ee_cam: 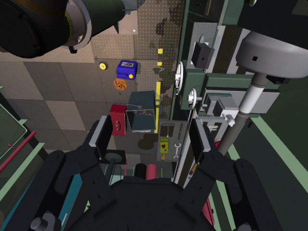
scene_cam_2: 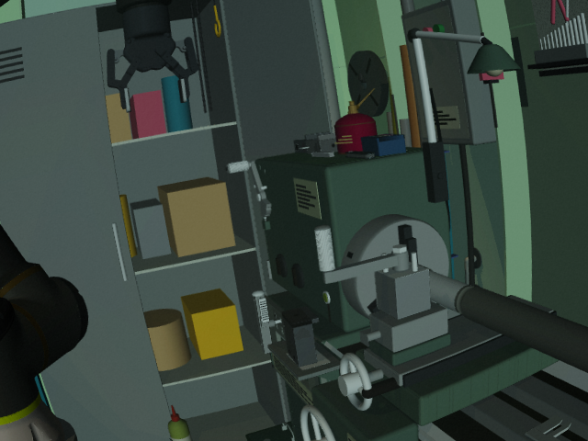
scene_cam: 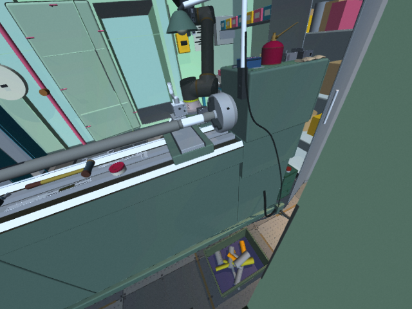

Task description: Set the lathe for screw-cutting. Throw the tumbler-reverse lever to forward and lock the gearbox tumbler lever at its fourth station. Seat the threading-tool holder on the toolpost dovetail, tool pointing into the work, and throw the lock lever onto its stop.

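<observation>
The gearbox tumbler lever is partly hidden behind the dark threading-tool holder, which stands on a small shelf at the lathe's front, left of the carriage. The tumbler-reverse lever juts from the headstock's left face, its white knob pointing toward the cabinet. The grey toolpost sits on the carriage before the chuck, and its lock lever reaches left to a white knurled grip. My gripper hangs open and empty high above the floor, in front of the cabinet's top shelf, well away from the lathe.
The open cabinet with boxes on its shelves stands just behind the gripper. A long grey bar runs from the chuck along the bed. A red oil can sits on the headstock. A red toolbox and a bin stand on the floor below.
</observation>
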